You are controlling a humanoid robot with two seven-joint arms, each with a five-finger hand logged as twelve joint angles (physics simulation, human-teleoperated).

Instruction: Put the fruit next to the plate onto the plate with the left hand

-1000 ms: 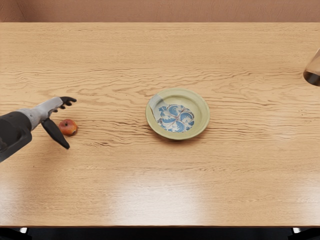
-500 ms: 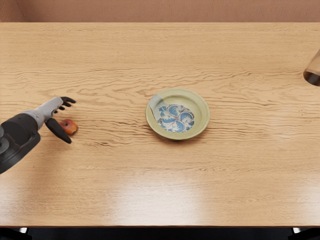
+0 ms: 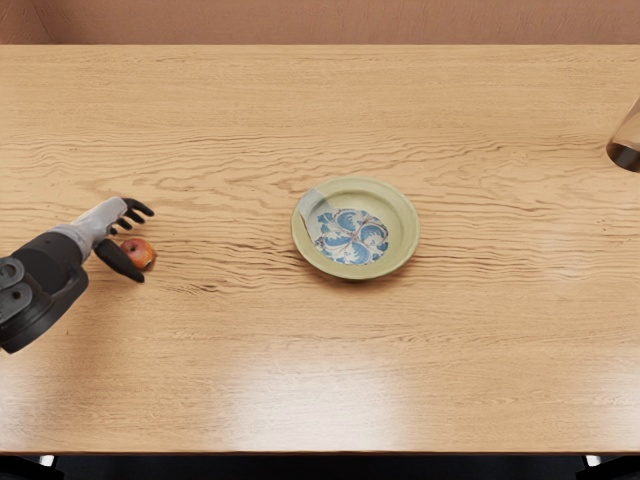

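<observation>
Head view: left hand (image 3: 108, 230) comes in from the left edge, low over the bench (image 3: 300, 380). It's spread: fingers (image 3: 135, 211) fanned toward 2 o'clock, thumb angled down toward 5 o'clock. It's holding nothing yet.

The fruit (image 3: 140, 252) is small, red-orange and roundish. It sits on the bench in the V between thumb and fingers, at roughly 4 o'clock from the palm. The thumb overlaps its left side; can't tell from this angle whether that's real contact or the thumb just sitting in front of it. There's no obvious long axis, so grasp orientation shouldn't matter much.

The plate (image 3: 410, 228) is well apart from the fruit, at about 3 o'clock, slightly higher in frame. Nothing lies between them.

A brown, glass-like vessel only clips the right edge at 2 o'clock; the right arm isn't in view. The left is the assigned one.

My read: pre-grasp stage. The hand needs to drop a little toward 4 o'clock, close around the fruit, then lift and carry it toward 3 o'clock. The risk is the thumb nudging the fruit and rolling it away before the fingers close.
</observation>
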